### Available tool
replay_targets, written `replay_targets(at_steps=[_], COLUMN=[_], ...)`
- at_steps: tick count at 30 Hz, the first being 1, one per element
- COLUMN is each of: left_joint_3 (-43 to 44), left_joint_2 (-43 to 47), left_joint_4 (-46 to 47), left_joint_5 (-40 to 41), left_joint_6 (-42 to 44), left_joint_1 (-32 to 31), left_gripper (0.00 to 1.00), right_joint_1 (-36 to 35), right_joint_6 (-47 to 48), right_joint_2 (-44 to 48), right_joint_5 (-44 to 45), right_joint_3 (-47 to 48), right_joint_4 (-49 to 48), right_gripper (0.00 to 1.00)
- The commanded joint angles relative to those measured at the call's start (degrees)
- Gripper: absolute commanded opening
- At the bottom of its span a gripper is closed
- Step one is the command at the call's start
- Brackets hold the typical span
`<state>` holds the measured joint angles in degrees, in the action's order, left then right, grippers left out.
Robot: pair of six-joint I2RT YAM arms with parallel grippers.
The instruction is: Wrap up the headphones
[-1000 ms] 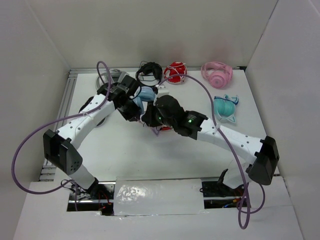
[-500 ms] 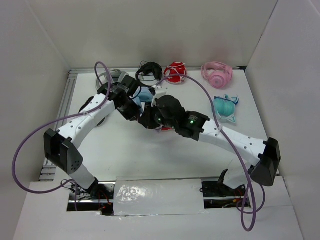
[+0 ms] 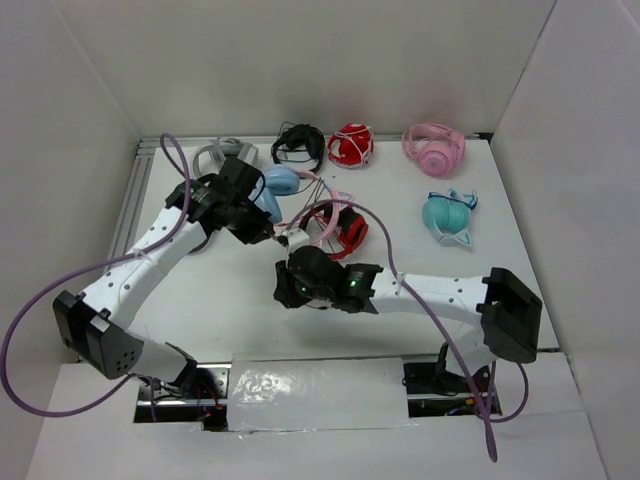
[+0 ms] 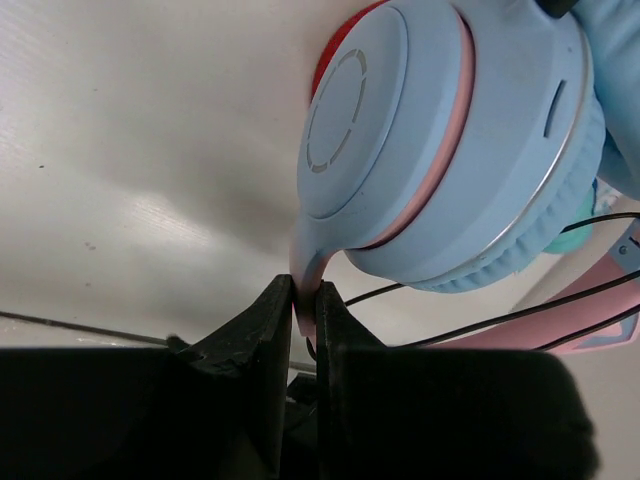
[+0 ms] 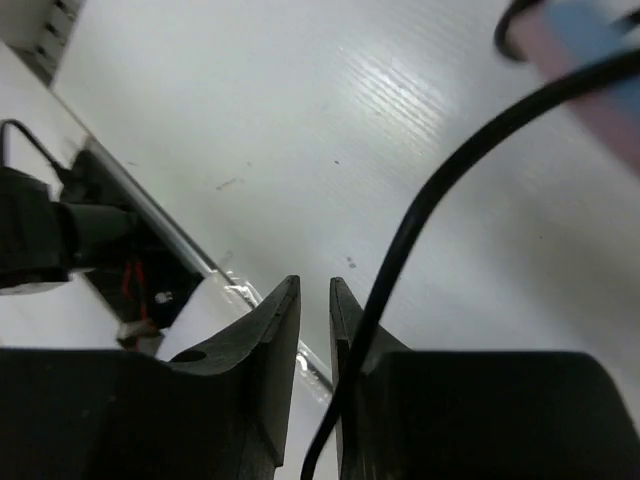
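Note:
The headphones (image 3: 272, 186) have light blue earcups and a pink headband (image 3: 338, 200) and are held up left of the table's middle. My left gripper (image 3: 262, 228) is shut on the pink stem under one blue earcup (image 4: 440, 150), with its jaws (image 4: 305, 300) pinching it. The thin dark cable (image 4: 480, 325) trails from the headphones. My right gripper (image 3: 283, 292) is nearer the front edge, apart from the headphones. Its jaws (image 5: 315, 290) stand almost together, and the cable (image 5: 440, 190) runs across the right finger and down into the gap between them.
A red and dark object (image 3: 342, 232) lies under the pink headband. Along the back are black headphones (image 3: 298, 143), red headphones (image 3: 350, 145) and all-pink headphones (image 3: 433, 148). Teal cat-ear headphones (image 3: 448, 215) lie at the right. The table's taped front edge (image 5: 230, 285) is just past my right fingers.
My right gripper has pulled back from beside the headphones toward the near edge, taking the cable along. My left gripper has stayed about in place with the headphones in its grip.

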<state>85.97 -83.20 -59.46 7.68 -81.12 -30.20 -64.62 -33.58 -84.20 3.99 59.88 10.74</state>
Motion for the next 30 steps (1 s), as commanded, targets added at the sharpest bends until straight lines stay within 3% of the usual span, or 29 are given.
replay_targets(at_steps=[1,8,11,19,25,30], left_joint_3=[-2.12,-7.75,-9.15,-14.95,-17.68,-18.47], left_joint_2=[5.23,10.95,12.88,19.47,22.2,23.17], left_joint_4=[7.6,13.05,14.98,25.09,28.95,32.21], left_joint_5=[-1.61,-5.74,-8.91,-19.54,-25.61,-32.88], left_joint_6=[0.78,3.95,5.88,10.45,11.25,14.93], left_joint_1=[0.14,1.98,3.47,5.67,6.29,6.38], left_gripper=[0.0,0.0,0.0,0.0,0.0,0.0], right_joint_1=[-4.7,-14.12,-14.4,-11.76,-10.79,-8.25], right_joint_6=[-1.4,-2.54,-3.59,-3.16,0.53,3.78], right_joint_2=[-2.54,-3.78,-0.01,7.56,11.87,12.92], right_joint_5=[9.61,33.94,37.93,33.63,30.38,23.2], right_joint_3=[-3.17,-10.2,-17.4,-38.07,-41.77,-42.04], right_joint_4=[-8.62,-21.27,-31.96,-57.74,-63.56,-67.16], right_gripper=[0.25,0.15,0.14,0.18,0.17,0.03])
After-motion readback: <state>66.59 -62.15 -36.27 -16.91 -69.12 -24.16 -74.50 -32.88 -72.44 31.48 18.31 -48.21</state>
